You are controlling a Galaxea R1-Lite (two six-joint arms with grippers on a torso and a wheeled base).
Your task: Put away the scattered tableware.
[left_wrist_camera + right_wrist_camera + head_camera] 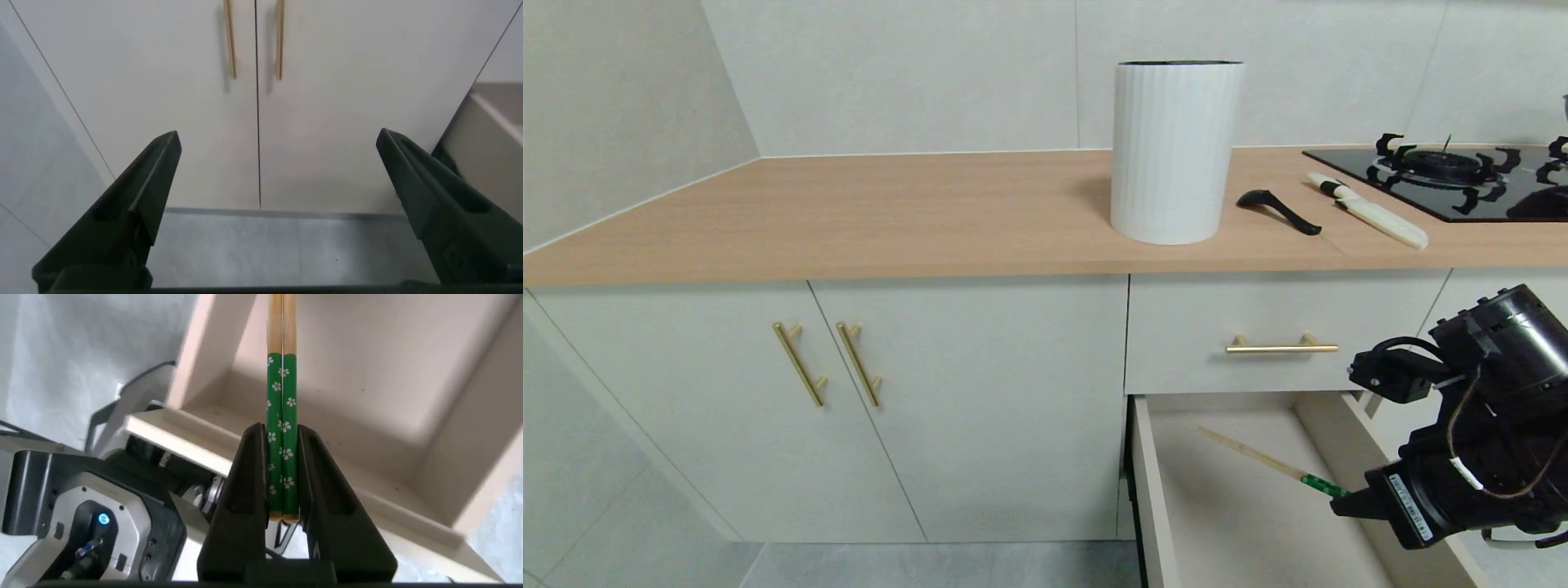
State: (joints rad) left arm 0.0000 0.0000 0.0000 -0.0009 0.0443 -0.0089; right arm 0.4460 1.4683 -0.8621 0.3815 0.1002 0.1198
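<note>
Two chopsticks (pixel 282 416) with green flowered ends are clamped in the right tool (pixel 282 449), angled over the open drawer (pixel 1152 490) at near right. The left tool (pixel 279 140) gapes wide before the cabinet doors (pixel 327 122). On the worktop (pixel 890 212), a white ribbed canister (pixel 1176 151), black spoon (pixel 1278 208) and pale knife (pixel 1372 216) sit left of the hob (pixel 1445 175).

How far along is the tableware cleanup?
Done: the drawer stands open. In hand: the right gripper is shut on the green-ended chopsticks, held over the open drawer, not yet released. Left: the black spoon and the white knife lie on the countertop between the white canister and the hob. The left gripper is open and empty, facing the cabinet doors.
</note>
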